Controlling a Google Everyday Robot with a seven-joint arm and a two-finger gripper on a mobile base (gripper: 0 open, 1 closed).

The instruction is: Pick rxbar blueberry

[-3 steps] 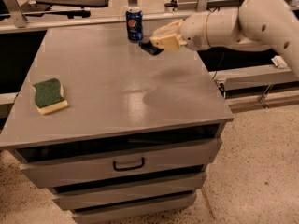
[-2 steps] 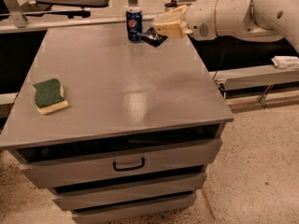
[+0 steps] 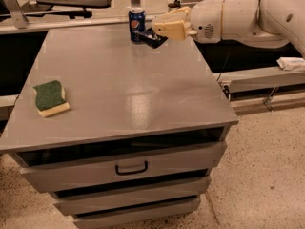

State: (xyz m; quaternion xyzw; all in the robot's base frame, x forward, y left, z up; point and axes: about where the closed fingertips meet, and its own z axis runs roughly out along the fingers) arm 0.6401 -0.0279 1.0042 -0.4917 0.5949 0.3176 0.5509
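My claw (image 3: 156, 32) grips the bar (image 3: 153, 41), which sits tilted at my fingertips above the table's (image 3: 128, 89) far edge. The can (image 3: 137, 25) stands just beside it, and the sponge (image 3: 50, 98) lies well apart.

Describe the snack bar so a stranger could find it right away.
Look to the far edge of the grey cabinet top, just right of the upright blue can. There the gripper holds the snack bar: dark, flat and tilted, unlike the round can.

Grey table top (image 3: 143, 94), smooth with soft sheen; glossy Pepsi can (image 3: 137, 24) at far edge; beside it, matt cream plastic gripper (image 3: 156, 32) clamping dark-wrapped rxbar blueberry (image 3: 152, 40); rough-topped green sponge (image 3: 50, 95).
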